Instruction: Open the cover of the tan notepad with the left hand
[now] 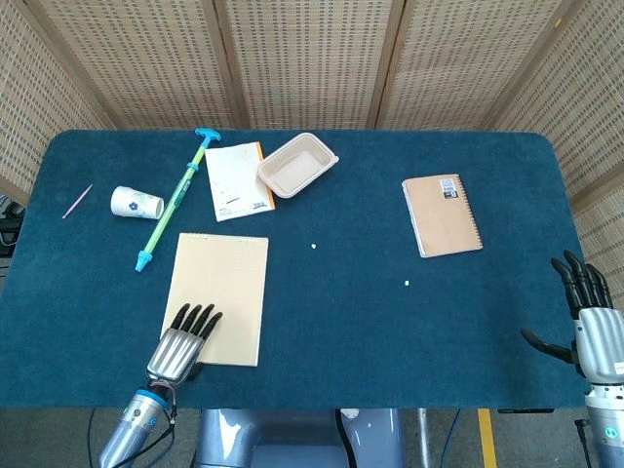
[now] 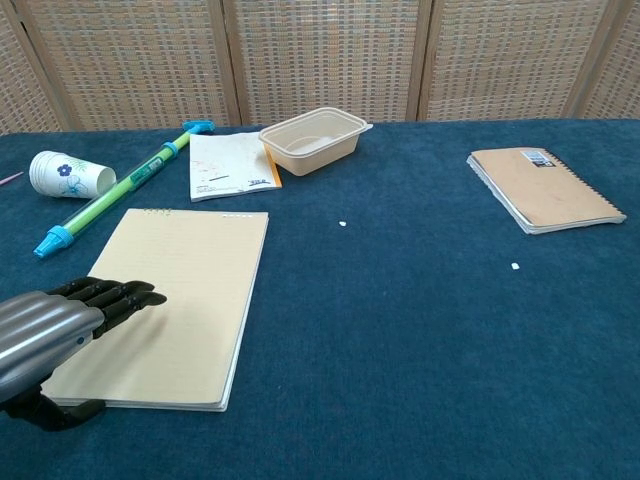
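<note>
Left hand [image 2: 45,330]: near-left edge of the table [image 1: 370,322]; fingers [image 1: 195,321] extended flat over the near-left corner of the tan notepad [image 1: 219,297], thumb against the pad's near edge; whether the cover is pinched cannot be told.
Tan notepad: lies flat, near-left part of the table, binding at its far edge.
Right hand [image 1: 588,327]: near-right corner, fingers apart, holding nothing.
Spiral notebook [image 1: 442,214]: right side, well apart from the notepad.
Green pump [image 1: 174,200]: just beyond the notepad's far-left corner.
Paper cup [image 1: 136,203]: on its side, left of the pump.
White booklet [image 1: 236,180], tray [image 1: 296,164]: toward the far edge.
</note>
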